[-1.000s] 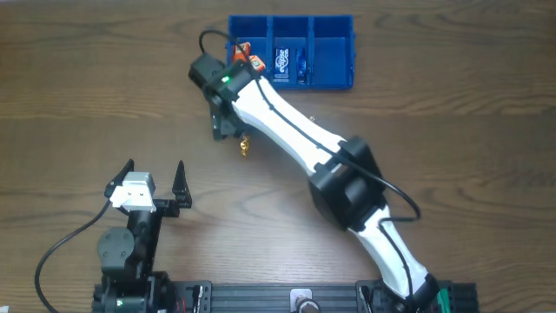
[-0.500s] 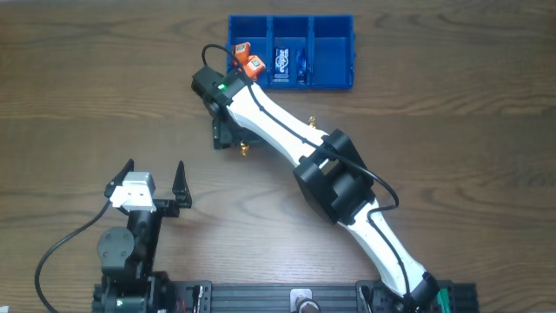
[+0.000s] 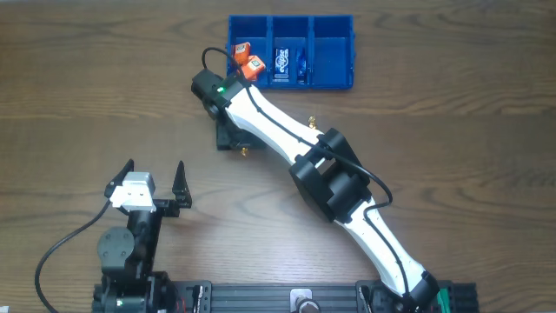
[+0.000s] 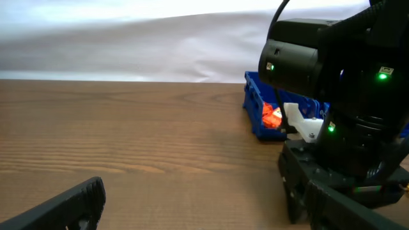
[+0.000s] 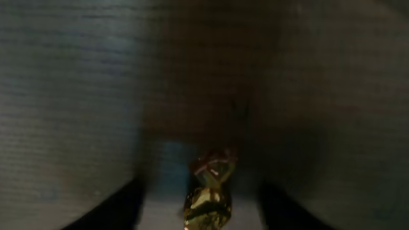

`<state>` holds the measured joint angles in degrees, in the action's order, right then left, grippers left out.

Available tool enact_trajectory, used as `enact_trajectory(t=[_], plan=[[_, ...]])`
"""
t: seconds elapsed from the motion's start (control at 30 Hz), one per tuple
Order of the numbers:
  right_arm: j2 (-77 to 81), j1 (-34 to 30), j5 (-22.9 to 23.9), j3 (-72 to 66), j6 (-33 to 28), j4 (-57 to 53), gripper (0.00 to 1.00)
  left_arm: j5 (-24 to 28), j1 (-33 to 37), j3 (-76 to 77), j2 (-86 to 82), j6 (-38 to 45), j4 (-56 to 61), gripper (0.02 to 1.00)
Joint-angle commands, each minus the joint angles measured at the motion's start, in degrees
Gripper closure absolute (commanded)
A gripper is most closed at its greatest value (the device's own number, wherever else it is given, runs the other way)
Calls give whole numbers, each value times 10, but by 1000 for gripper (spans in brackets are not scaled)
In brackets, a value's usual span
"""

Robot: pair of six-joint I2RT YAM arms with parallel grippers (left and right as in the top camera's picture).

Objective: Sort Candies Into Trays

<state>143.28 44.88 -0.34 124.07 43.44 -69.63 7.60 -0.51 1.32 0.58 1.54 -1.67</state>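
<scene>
1. Candy in gold wrapper (image 5: 208, 191) lies on the table (image 3: 87, 87), directly between the fingers of the right gripper (image 5: 202, 214). The fingers stand apart, one on each side of the wrapper, with a gap on both sides. No clamp is made yet.
2. Step in hand, as judged: pick-up of this candy, at the point just ahead of closing. The gripper is down at table level.
3. Next move calls for closing the fingers squarely on the wrapper's body, not on its twisted end. A straight lift should follow before any travel toward the tray. The wrapper is small and glossy, so it may skid out if the fingers meet it off-centre.
4. Second small gold piece (image 3: 309, 119) lies on the table beside the right arm's forearm, apart from the gripper. It looks like another candy awaiting sorting.
5. Blue tray (image 3: 339, 86) stands near, beyond the gripper, with three compartments side by side.
   - Compartment nearest the gripper: two orange candies (image 3: 254, 65).
   - Middle compartment: blue-and-white wrapped pieces (image 3: 282, 59).
   - Compartment farthest from the gripper: only its blue floor shows. It is the likely destination for the gold candy.
6. Left gripper (image 3: 156, 178) sits well apart from the right gripper, close to its own base. Its fingers are spread and hold nothing.
</scene>
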Motion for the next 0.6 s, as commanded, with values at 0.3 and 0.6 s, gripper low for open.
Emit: enact_trajectory(t=[0.3,0.6], plan=[[13,0,6,0,0,-13,746,12,2,-10,-3,2,-20,20],[13,-2,7,0,0,-12,844,12,2,-10,-3,2,-20,20]])
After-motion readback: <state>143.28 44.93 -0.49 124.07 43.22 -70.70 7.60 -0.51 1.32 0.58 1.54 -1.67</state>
